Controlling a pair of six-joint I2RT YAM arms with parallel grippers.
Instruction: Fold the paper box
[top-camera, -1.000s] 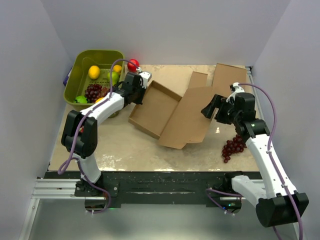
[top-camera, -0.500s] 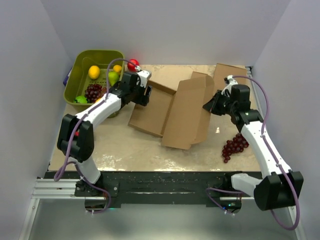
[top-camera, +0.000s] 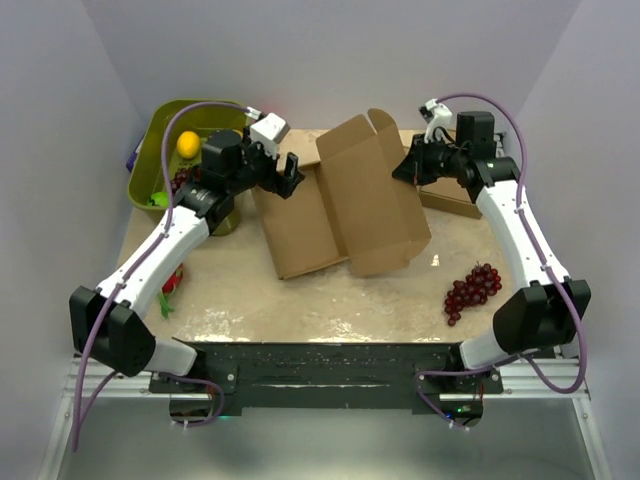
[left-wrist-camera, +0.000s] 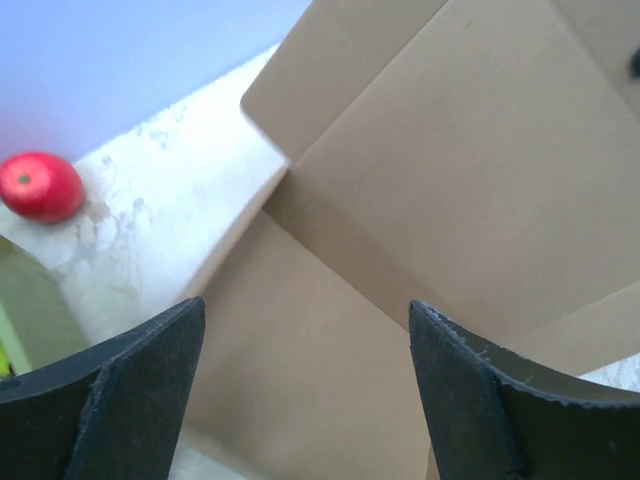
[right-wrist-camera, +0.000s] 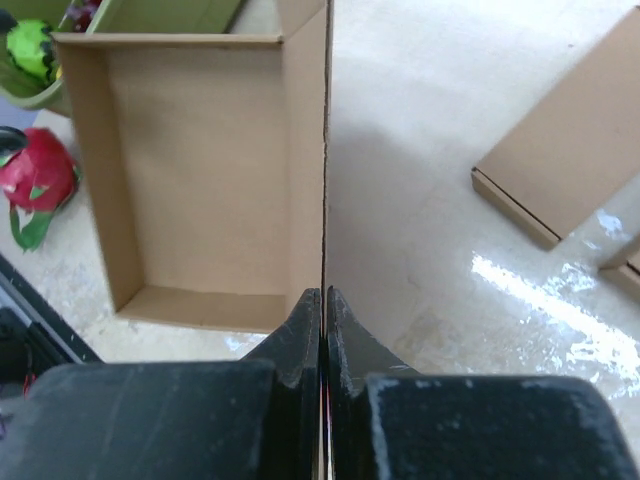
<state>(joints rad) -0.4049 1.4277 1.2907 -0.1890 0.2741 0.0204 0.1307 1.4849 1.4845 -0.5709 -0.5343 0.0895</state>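
Observation:
The paper box (top-camera: 305, 228) lies mid-table as a shallow brown tray, its big lid panel (top-camera: 372, 190) raised steeply on the right. My right gripper (top-camera: 408, 168) is shut on the lid's far edge. In the right wrist view the lid shows edge-on as a thin line running up from my gripper (right-wrist-camera: 324, 300), with the tray (right-wrist-camera: 200, 170) to its left. My left gripper (top-camera: 290, 172) hovers open over the tray's far-left corner. In the left wrist view cardboard (left-wrist-camera: 420, 170) lies beyond the open gripper (left-wrist-camera: 305, 308), nothing between its fingers.
A green basket (top-camera: 160, 125) of fruit stands at the far left, a red fruit (left-wrist-camera: 40, 185) beside it. Purple grapes (top-camera: 472, 290) lie at the right. A flat brown box (right-wrist-camera: 570, 150) lies at the far right. A dragon fruit (right-wrist-camera: 35, 175) lies left of the tray.
My right gripper shut on the lid's edge and swung it up and toward the back. My left gripper let go of the tray wall and opened. The box turned on the table.

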